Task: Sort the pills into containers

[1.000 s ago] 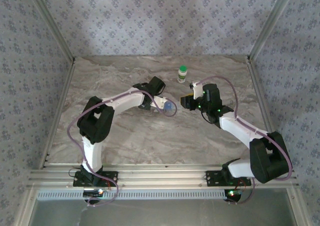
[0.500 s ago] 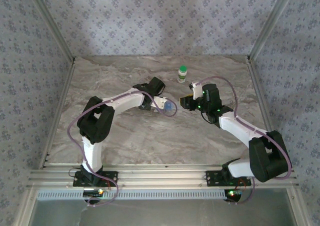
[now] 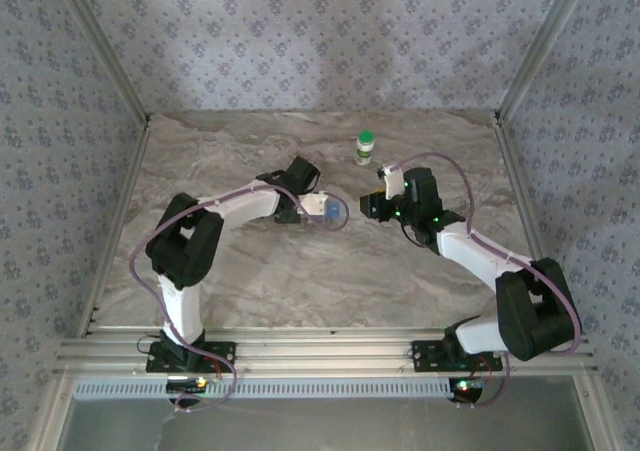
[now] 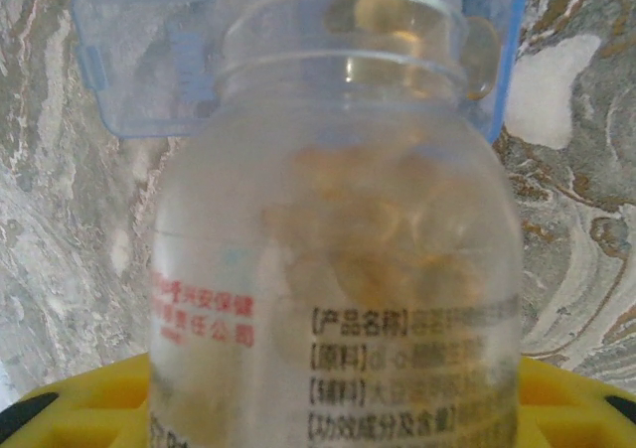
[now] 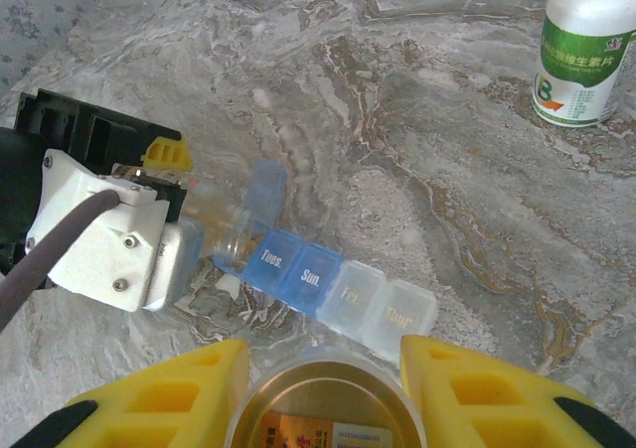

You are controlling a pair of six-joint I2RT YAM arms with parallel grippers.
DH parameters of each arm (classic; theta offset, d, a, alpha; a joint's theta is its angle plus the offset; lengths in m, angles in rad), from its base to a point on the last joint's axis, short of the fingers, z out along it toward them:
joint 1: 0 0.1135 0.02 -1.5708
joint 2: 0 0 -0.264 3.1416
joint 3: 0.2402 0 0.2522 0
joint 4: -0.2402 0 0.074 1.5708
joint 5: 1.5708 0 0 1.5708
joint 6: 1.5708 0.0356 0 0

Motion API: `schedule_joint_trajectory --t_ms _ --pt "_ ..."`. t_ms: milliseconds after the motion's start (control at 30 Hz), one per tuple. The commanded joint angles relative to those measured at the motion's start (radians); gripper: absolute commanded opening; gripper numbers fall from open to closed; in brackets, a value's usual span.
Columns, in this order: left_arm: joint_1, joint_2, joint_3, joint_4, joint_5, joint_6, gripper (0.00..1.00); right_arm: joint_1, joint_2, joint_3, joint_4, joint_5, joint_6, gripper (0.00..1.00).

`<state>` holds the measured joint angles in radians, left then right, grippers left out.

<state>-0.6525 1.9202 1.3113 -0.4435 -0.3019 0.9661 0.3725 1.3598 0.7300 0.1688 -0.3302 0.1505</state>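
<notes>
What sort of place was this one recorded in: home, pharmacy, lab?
Probably a lab robot cell: a marble-patterned table boxed in by patterned backdrop walls on an aluminium frame.

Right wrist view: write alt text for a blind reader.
The left gripper holds a clear bottle tipped toward a blue pill box with one lid raised, on a marble table. The right gripper holds an open bottle; a green-labelled white bottle stands far right.

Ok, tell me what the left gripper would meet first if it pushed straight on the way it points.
The left gripper holds a clear bottle that leads the way; its mouth would meet the blue pill box first, at the open lid. They look nearly touching, though depth is unclear.
</notes>
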Motion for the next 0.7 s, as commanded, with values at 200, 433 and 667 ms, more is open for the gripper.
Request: schedule_joint_trajectory --t_ms 200,433,667 --pt "0.019 -0.064 -0.085 0.109 0.055 -0.077 0.05 0.007 0.018 0.026 -0.008 -0.005 0.003 0.0" --pt "0.019 -0.082 -0.149 0.191 0.06 -0.108 0.05 0.014 0.027 0.032 -0.021 0.006 -0.009 0.0" --pt "0.022 -0.121 -0.217 0.272 0.065 -0.138 0.04 0.019 0.041 0.039 -0.03 0.015 -0.02 0.0"
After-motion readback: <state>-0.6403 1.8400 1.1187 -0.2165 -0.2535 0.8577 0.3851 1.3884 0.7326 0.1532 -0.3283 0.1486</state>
